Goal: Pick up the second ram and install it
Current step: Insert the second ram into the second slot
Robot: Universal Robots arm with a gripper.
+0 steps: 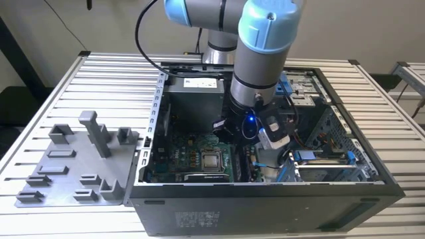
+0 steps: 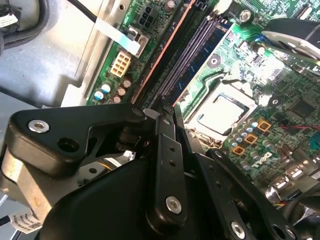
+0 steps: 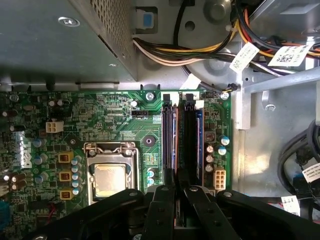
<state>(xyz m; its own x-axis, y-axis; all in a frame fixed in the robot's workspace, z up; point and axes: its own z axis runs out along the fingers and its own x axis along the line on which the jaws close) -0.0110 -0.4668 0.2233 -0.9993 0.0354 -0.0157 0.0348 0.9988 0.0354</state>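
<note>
Black tool linkages fill the foreground in both wrist views. My tool [image 3: 177, 187] is drawn narrow, its two fingers [image 3: 167, 197] close together over the memory slots, and it appears closed on the end of the ram [image 3: 175, 145]. I cannot confirm the contact itself.

The ram stands on edge in line with the slot row, showing as a long thin strip with a copper-coloured edge. In the second wrist view the ram [image 2: 165, 50] runs away from the fingertips of the tool [image 2: 169, 111], parallel to the dark slots beside it.

The CPU socket [image 3: 110, 177] lies on the green board [image 3: 115, 115] just beside the slots. A grey power supply [image 3: 50, 45] sits beyond the board, with a cable bundle [image 3: 200, 50] next to it.

In the exterior view my arm [image 1: 262, 59] reaches down into the open case [image 1: 265, 204], which lies on the slatted counter [image 1: 99, 74]. A grey rack [image 1: 73, 164] with upright posts lies at the case's side, toward the exterior view's left.
</note>
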